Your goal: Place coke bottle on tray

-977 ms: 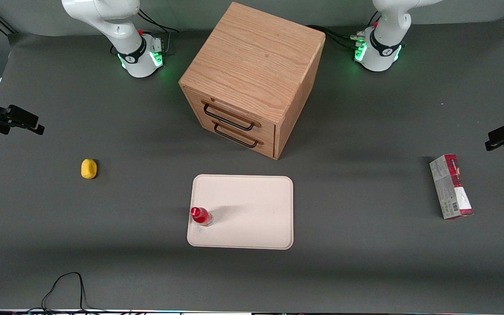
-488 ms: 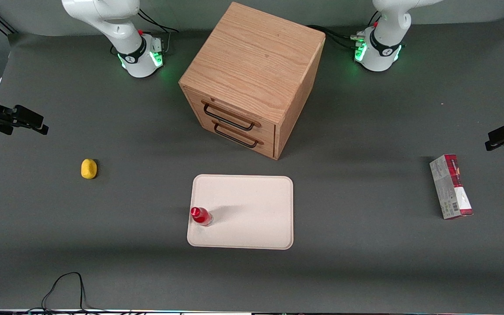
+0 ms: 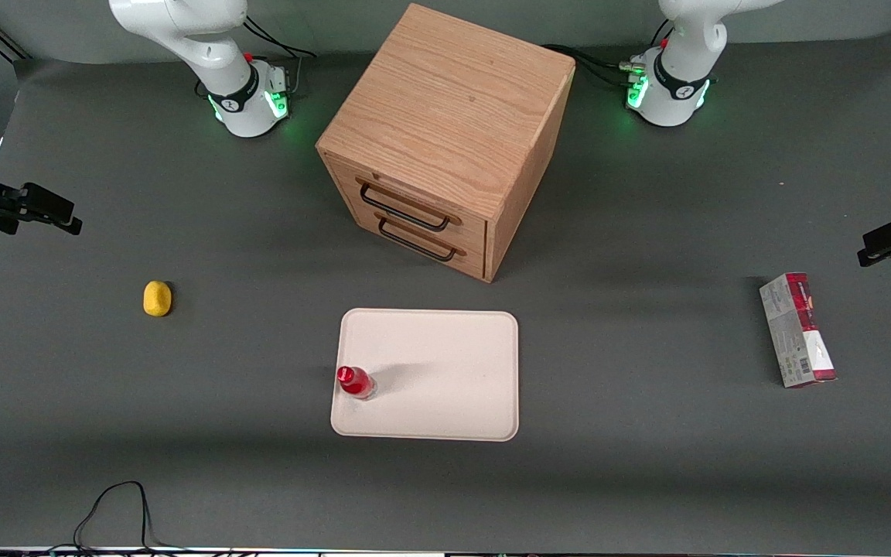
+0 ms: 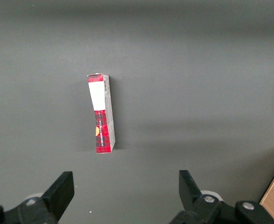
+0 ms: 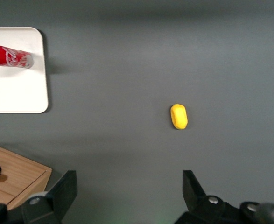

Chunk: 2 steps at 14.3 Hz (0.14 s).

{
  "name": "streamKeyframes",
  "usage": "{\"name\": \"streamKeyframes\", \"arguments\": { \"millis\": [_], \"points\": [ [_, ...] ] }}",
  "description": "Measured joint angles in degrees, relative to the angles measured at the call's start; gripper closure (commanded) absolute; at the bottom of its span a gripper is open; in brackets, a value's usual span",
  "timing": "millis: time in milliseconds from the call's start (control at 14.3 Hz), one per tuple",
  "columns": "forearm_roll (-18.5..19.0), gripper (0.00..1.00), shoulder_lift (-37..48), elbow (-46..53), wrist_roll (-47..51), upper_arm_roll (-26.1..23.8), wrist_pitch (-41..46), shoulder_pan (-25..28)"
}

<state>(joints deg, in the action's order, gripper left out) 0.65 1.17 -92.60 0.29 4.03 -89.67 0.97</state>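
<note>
A dark grey matte surface (image 3: 646, 433) is filling the scene, with a black cable (image 3: 117, 510) lying at its edge nearest the front camera and a wooden cabinet (image 3: 445, 131) sitting mid-surface, its two drawers facing the tray.

The gripper (image 3: 66, 223) is hanging at the working arm's end of the surface, well apart from everything on it; in the right wrist view its two fingers (image 5: 64, 189) are standing wide apart with nothing between them.

The yellow lump (image 3: 157, 299) is lying near the gripper, below it and nearer the front camera. The tray (image 3: 445, 363) is lying well away from the gripper, toward the middle of the surface, in front of the cabinet's drawers.

The bottle (image 3: 355, 382) is standing upright on the tray, close to the rim on the gripper's side and nearer the front camera than the tray's middle. Its long axis is running vertically, cap pointing up and silvery base resting on the tray. In the right wrist view the bottle (image 5: 8, 56) is showing its white script.

A carton (image 3: 797, 329) is lying toward the parked arm's end.
</note>
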Motion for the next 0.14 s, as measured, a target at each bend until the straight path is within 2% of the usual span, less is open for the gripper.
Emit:
{"name": "streamKeyframes", "arguments": {
  "millis": [140],
  "points": [
    [0.27,0.00,0.00,0.00,0.00,0.03,0.01,0.00]
  ]
}}
